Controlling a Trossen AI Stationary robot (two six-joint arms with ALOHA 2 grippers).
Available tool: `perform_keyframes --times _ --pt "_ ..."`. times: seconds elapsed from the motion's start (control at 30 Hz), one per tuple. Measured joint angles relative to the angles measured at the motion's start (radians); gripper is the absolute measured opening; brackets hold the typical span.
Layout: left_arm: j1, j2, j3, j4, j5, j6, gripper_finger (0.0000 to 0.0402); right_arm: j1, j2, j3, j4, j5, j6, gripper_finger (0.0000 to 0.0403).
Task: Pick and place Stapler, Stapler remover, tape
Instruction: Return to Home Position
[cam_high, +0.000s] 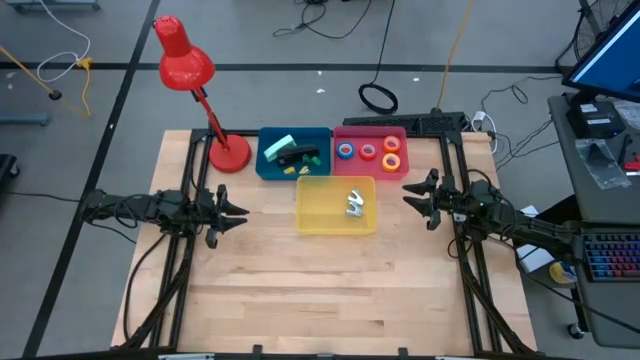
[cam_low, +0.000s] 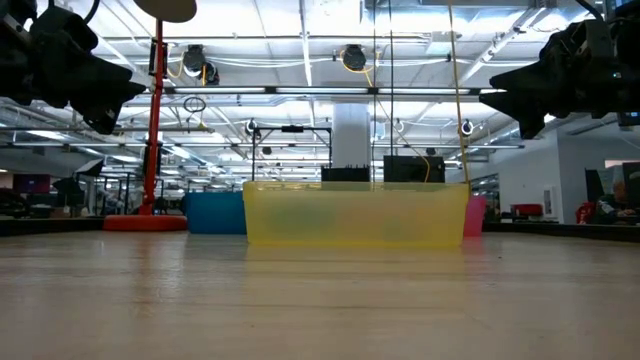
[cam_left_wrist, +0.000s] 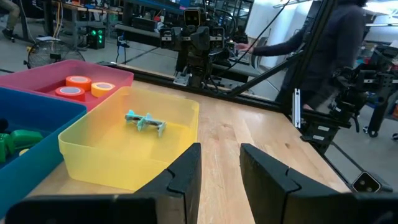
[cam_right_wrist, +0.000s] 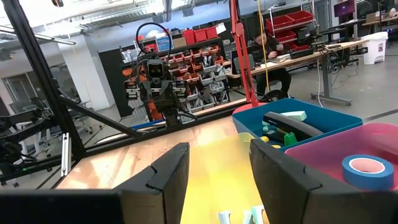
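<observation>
Tape rolls (cam_high: 368, 152), blue, red, orange and yellow, lie side by side in the red bin (cam_high: 370, 132). The stapler (cam_high: 298, 156) rests in the blue bin (cam_high: 263, 170) just beside it, and the stapler remover (cam_high: 355, 203) in the yellow bin (cam_high: 320, 215) in front. Each kind has its own bin, so the sorting looks complete. The left gripper (cam_high: 238, 213) and right gripper (cam_high: 410, 195) hover either side of the yellow bin, fingers parted and empty, probably parked clear because nothing remains to carry.
</observation>
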Motion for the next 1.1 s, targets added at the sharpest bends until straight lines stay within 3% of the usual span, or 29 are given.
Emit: perform_keyframes --times 1.1 --pt "0.0 0.0 0.0 0.0 0.0 0.0 0.0111 0.0 0.0 0.0 0.0 0.0 0.0 0.0166"
